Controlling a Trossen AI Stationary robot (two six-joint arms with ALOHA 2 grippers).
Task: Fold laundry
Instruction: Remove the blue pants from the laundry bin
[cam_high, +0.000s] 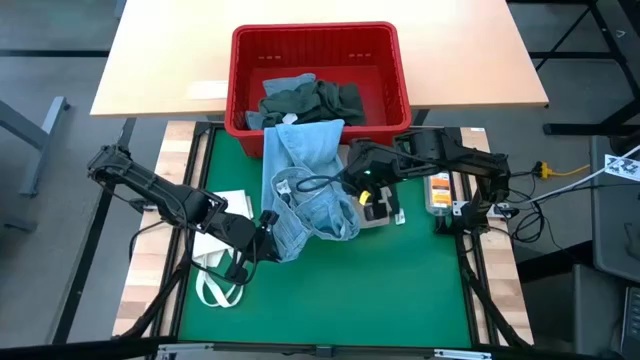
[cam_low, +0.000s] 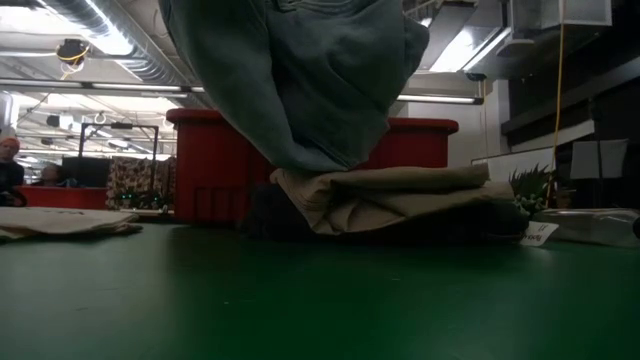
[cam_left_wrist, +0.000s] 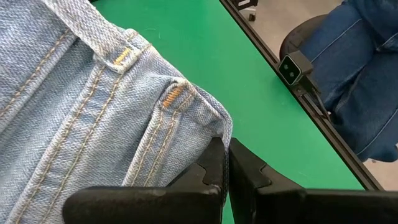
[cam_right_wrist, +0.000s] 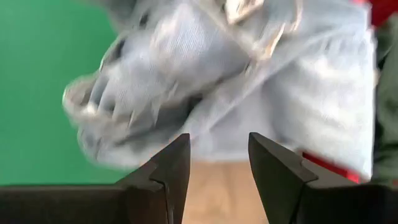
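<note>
left end effector (cam_left_wrist: 225, 163) pinched shut on light blue jeans (cam_high: 300, 180) hem | right end effector (cam_right_wrist: 219, 163) open, empty, jeans just ahead | denim soft, floppy; regrasp waistband edge

I see the jeans (cam_high: 300, 185) hanging from the basket (cam_high: 390, 75) at the desk's (cam_high: 400, 290) far edge, the tote bag (cam_high: 215, 250) near its left edge.

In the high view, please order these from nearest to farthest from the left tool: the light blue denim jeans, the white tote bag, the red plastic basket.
1. The light blue denim jeans: the left tool is shut on their edge, right at its tip.
2. The white tote bag: beside the tool, at the green mat's left edge.
3. The red plastic basket: farthest, at the table's far side.
</note>
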